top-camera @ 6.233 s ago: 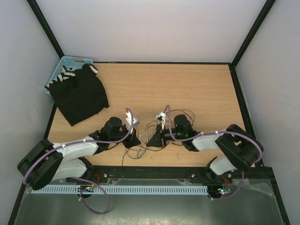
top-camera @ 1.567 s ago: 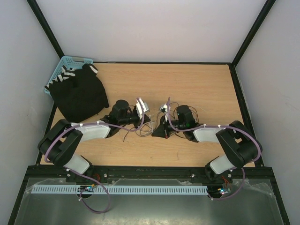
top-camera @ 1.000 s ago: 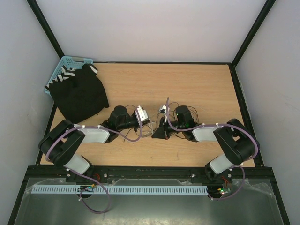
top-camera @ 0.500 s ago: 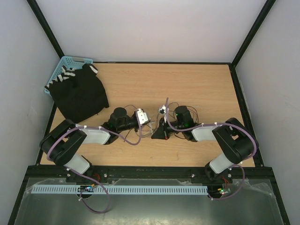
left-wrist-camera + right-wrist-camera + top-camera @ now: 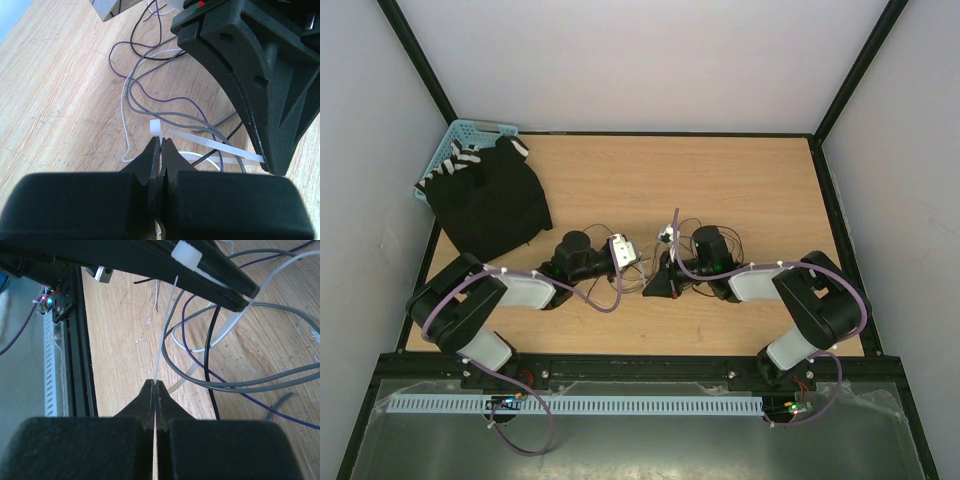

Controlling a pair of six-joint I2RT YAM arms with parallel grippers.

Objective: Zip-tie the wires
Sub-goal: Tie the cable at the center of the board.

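The wires are thin grey, purple, black and white strands, looped on the wood between my two grippers. My left gripper is shut on a white zip tie just below its square head. The tie's strap runs right, over the strands, to the right gripper's black finger. In the right wrist view my right gripper is shut on the tie's thin tail, which rises to the head at the left fingers. Grey and purple wires cross just beyond.
A black cloth lies at the back left, partly over a blue basket. The black frame rail runs along the near table edge, with bare wood between it and the right gripper. Purple arm cables hang beside both wrists.
The left gripper has moved toward the back of the table. Both stay shut on the zip tie, and the wires have barely shifted.
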